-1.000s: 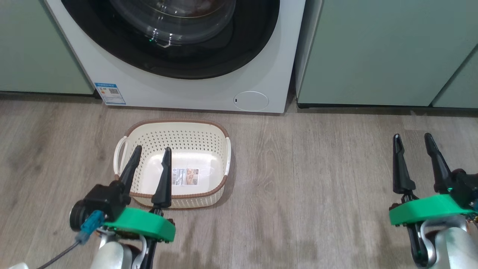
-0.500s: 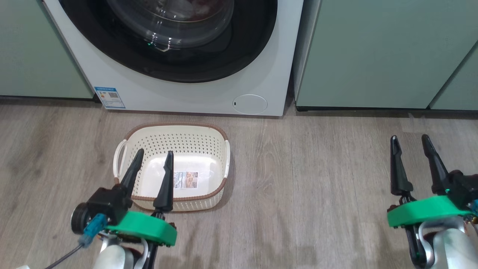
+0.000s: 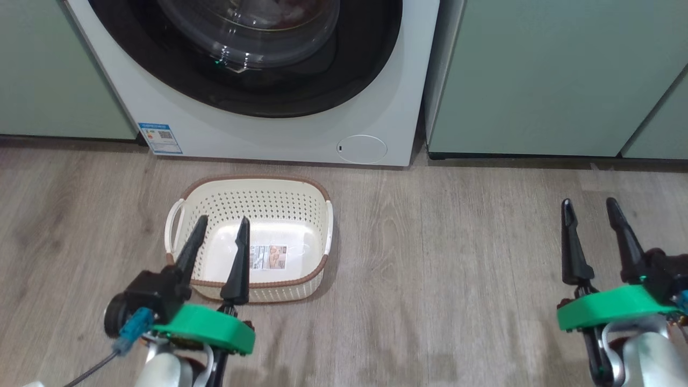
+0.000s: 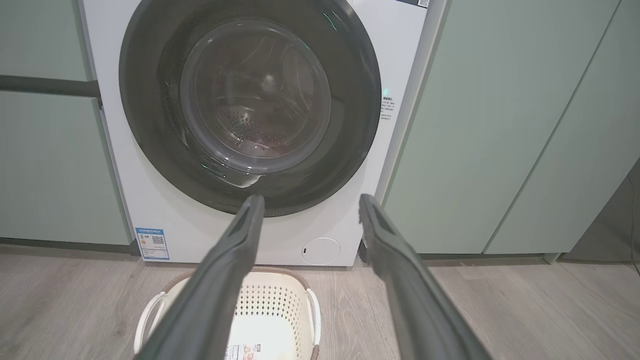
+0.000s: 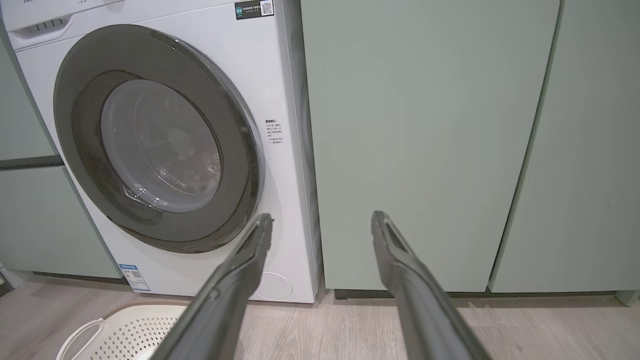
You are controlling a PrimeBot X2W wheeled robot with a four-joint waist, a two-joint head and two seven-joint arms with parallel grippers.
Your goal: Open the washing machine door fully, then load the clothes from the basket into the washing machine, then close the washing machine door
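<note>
Door (image 4: 255, 95) shut, basket (image 3: 258, 204) empty on the floor just in front, a reddish hint of clothes (image 4: 272, 142) behind the glass, left hand (image 3: 223, 220) and right hand (image 3: 588, 203) both wide and empty, so the closing step looks done and next is only confirming the door caught.

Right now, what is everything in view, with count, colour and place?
washing machine: one, white, centre back.
washing machine door: one, black-rimmed glass, shut.
basket: one, cream, brown rim, before the machine.
paper label: one, white, inside the basket.
sticker: one, blue, machine's lower left.
round flap: one, white, machine's lower right.
cabinets: several, pale green, both sides.
floor: grey wood-look, underfoot.
left gripper: one, dark fingers apart, by the basket.
right gripper: one, dark fingers apart, lower right.
</note>
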